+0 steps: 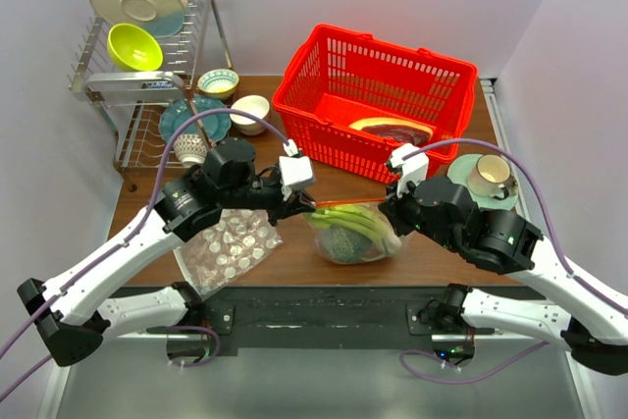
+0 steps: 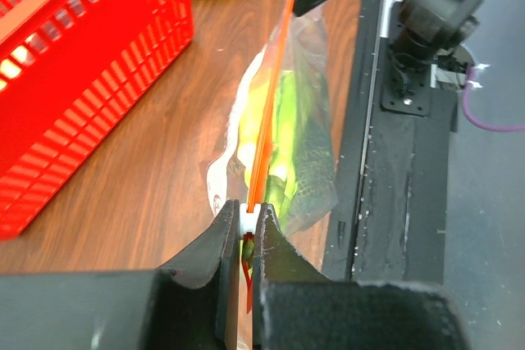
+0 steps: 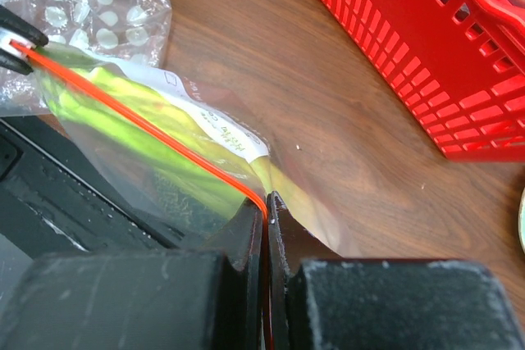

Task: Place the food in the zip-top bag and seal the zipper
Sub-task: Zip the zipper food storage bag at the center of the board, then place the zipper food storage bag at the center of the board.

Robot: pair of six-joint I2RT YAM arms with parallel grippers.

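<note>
Left gripper (image 2: 246, 223): clamped on the near end of the zipper (image 2: 271, 104). A small white piece sits between my fingers, maybe a slider, but it is too blurred to say.
Right gripper (image 3: 264, 206): pinched tight on the strip's other end, so it runs taut between my two hands.
Red basket (image 1: 373, 85): upper centre of the overhead view, behind the bag.
Zip-top bag (image 1: 329, 223): middle of the overhead view, hanging under the strip with its bottom clear of the table.
Dark green ball (image 1: 341, 244): inside the bag, low down.
Green stalks (image 1: 371, 223): inside too, lying over the ball.
Red-brown slab (image 1: 391, 128): in the basket, not bagged.
Done: two foods are in, and the mouth looks drawn into one line.
Left: as I judge it, the seal must be pressed from end to end.
</note>
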